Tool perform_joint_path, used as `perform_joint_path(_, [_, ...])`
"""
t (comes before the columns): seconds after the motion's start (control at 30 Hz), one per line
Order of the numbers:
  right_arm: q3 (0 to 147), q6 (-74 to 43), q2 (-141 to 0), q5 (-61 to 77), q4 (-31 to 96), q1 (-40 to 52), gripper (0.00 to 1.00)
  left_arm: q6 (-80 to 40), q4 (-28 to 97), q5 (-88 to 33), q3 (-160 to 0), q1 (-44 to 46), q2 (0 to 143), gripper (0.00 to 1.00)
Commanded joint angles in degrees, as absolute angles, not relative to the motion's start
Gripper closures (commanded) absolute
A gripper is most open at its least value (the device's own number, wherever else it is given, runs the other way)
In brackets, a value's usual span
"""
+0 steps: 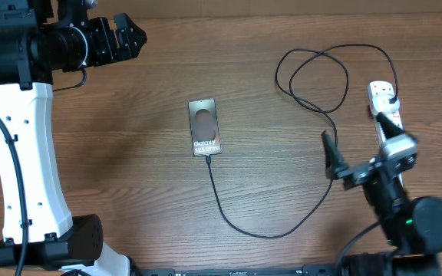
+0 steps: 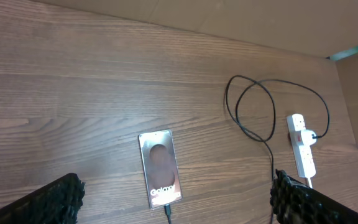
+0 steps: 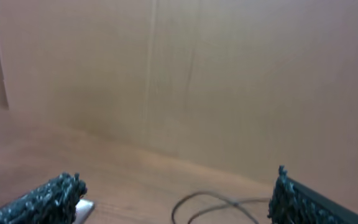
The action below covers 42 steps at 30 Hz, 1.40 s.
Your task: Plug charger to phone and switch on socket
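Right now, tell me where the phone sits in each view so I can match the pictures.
Overhead: phone near the centre of the picture.
Left wrist: phone at lower centre.
Right wrist: just a corner of it at lower left, by the left finger.
Shared landmark: the charger, its loop right of the phone overhead and in the left wrist view, at the bottom edge in the right wrist view.

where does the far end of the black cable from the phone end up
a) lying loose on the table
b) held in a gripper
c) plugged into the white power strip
C: the cable leaves the phone's lower edge, curves across the table, loops, and ends in a black plug seated in the power strip.
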<state>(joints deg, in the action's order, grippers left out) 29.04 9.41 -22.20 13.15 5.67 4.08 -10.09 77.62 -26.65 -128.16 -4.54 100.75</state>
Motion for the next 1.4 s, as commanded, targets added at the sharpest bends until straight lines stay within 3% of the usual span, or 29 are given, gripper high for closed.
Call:
perform_joint_path(0.0, [18.7,8.7,-16.9,10.9,-1.4,5.7,0.0,-9.2,77.6,-26.4,-128.3,-4.5,100.9,0.01])
perform_joint_path(0.13, [9.0,5.4,-11.3,9.9,-7.2,5.9,0.0,-9.2,77.6,-26.4,-128.3,-4.5,100.9,0.01])
perform_joint_path(0.37, [0.3,4.5,-3.4,9.7,-5.9,5.9,0.0,-9.2,77.6,-26.4,-128.3,-4.5,100.9,0.0])
perform_joint_path(0.57, [0.5,4.5,-0.2,8.4,4.7,5.9,0.0,-9.2,77.6,-26.4,-128.3,-4.5,100.9,0.01])
perform_joint_path(1.37, [0.5,4.5,-0.2,7.3,4.2,5.9,0.0,-9.2,77.6,-26.4,-128.3,-4.5,100.9,0.0])
